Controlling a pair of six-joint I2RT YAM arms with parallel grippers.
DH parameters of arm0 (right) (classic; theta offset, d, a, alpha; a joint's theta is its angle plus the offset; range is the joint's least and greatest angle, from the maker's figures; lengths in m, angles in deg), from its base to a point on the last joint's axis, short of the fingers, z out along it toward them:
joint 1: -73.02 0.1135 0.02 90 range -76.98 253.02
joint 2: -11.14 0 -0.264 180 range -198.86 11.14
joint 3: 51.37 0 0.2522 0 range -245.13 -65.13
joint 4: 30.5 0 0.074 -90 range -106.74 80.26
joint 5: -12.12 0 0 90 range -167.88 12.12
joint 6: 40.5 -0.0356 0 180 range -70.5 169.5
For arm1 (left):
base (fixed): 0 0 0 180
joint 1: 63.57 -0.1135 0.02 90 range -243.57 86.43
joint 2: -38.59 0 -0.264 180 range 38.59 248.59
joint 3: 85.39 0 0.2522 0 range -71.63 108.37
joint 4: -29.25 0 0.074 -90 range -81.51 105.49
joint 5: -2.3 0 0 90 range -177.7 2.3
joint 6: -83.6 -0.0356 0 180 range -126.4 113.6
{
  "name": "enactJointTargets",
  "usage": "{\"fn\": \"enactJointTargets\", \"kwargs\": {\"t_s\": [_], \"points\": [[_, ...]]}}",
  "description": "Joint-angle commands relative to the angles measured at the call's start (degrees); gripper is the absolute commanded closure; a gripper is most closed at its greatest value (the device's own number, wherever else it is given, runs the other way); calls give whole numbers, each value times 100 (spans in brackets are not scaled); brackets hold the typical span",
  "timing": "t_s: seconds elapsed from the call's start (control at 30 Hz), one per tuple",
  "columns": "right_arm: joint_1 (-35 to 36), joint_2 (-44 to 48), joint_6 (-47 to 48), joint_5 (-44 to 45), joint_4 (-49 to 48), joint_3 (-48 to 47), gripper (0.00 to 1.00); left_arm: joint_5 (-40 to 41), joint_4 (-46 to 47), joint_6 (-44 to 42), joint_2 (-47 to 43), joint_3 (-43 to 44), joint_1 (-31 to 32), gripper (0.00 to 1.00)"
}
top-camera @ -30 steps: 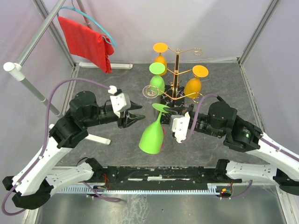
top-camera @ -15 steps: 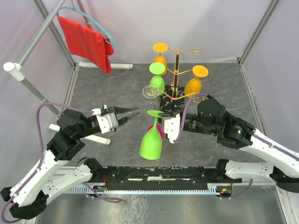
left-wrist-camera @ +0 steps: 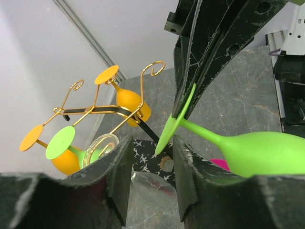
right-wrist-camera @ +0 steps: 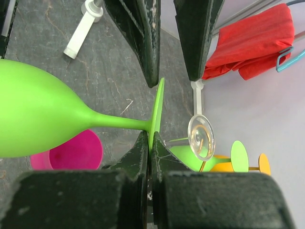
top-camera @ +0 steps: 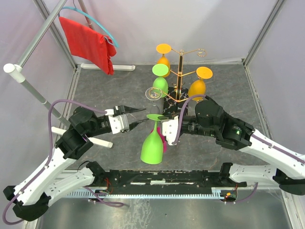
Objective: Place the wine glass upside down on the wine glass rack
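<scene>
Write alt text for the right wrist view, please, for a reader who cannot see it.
The right gripper pinches the foot of a green wine glass, held sideways above a grey table. The left gripper stands open at the foot's opposite edge, and a pink cup shows beneath.

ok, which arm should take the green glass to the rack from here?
Right. The right gripper is shut on the foot of the green glass, bowl down, close to the rack. The left gripper stands open at the foot's other edge, gripping nothing.
</scene>
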Motion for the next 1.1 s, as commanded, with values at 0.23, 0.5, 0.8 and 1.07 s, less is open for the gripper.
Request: {"fn": "enactJointTargets", "kwargs": {"t_s": [0.23, 0.5, 0.8, 1.07], "points": [[-3, -138, 14, -289, -385, -353, 99, -347, 35, -149, 182, -19, 6, 49], [-2, -207, 132, -283, -625, -313, 93, -583, 86, -62, 368, -11, 1, 67], [-3, 2, 312, 129, -956, 38, 66, -577, 44, -53, 276, -61, 7, 97], [-2, 599, 54, 957, -1226, 332, 26, -96, -110, -360, 213, 140, 7, 97]]}}
